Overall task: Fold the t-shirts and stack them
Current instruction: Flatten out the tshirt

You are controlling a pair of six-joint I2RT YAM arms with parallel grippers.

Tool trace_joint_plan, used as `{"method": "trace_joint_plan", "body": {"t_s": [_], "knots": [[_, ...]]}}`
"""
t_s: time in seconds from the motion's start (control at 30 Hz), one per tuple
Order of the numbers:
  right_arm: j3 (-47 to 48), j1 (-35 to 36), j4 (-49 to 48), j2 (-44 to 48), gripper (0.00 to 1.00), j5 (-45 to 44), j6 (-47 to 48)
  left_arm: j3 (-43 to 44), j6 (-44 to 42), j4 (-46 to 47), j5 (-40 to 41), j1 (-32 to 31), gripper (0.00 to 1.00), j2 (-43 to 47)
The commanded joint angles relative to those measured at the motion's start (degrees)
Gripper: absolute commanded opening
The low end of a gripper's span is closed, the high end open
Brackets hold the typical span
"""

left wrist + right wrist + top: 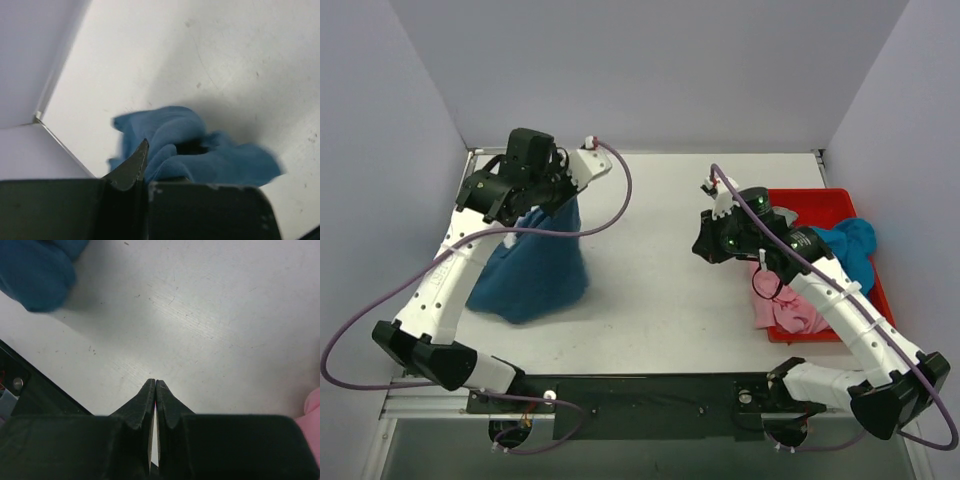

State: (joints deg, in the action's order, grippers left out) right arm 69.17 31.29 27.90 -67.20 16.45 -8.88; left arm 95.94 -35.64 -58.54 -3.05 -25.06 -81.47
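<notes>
Top view: my left arm (440, 290) is reaching up to the far-left part of the tabletop (670, 290), and my left jaws are clamping the dark teal-blue shirt (535, 265) by its top. The shirt is hanging down in a cone shape, w/ its lower edge spreading on the tabletop. My right arm (840, 310) is stretching over the centre-right, w/ my right jaws sitting just left of the red tray (820, 198) and well apart from the teal-blue shirt. The turquoise shirt (852, 245) is lying bunched in the tray's right part. The pink shirt (785, 308) is spilling over the tray's near-left edge, right under my right arm.

Left wrist view: only one of my fingertips (135, 170) is showing, pointing up. The teal-blue cloth is bunching right against it & trailing down toward the tabletop below.

Right wrist view: my right fingers (145, 400) are pressing together at the tips, nothing between them, bare tabletop beneath. The teal-blue shirt is showing at top left, and a bit of pink cloth is peeking in at the right edge
</notes>
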Motion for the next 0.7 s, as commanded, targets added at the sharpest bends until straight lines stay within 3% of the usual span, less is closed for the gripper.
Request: {"method": "trace_joint_plan", "body": {"t_s": [0.0, 0.2, 0.3, 0.37, 0.57, 0.67], "knots": [[-3.8, -0.2, -9.2, 6.2, 0.0, 3.9, -3.3, 16.8, 3.3, 6.8, 1.1, -2.8, 0.0, -0.1], [-4.3, -1.1, -6.0, 9.8, 0.0, 0.6, -2.6, 31.1, 0.8, 8.3, 10.9, -8.9, 0.0, -6.5], [-4.1, -1.8, -4.1, 11.5, 0.0, -1.9, -2.5, 31.7, 1.0, 7.3, 10.5, -11.4, 0.0, -7.2], [-4.9, -2.2, -3.4, 13.0, 0.0, -3.2, -2.5, 25.8, 0.4, 6.6, 8.3, -12.6, 0.0, -5.3], [-9.7, -2.1, -1.2, 17.7, 0.0, -4.8, -4.3, -4.9, -1.0, 4.4, 0.2, -15.9, 0.0, -1.0], [-11.3, -2.1, -1.0, 17.5, 0.02, -6.5, -5.3, -13.7, -1.8, 4.7, -2.1, -20.4, 0.0, -0.9]]}}
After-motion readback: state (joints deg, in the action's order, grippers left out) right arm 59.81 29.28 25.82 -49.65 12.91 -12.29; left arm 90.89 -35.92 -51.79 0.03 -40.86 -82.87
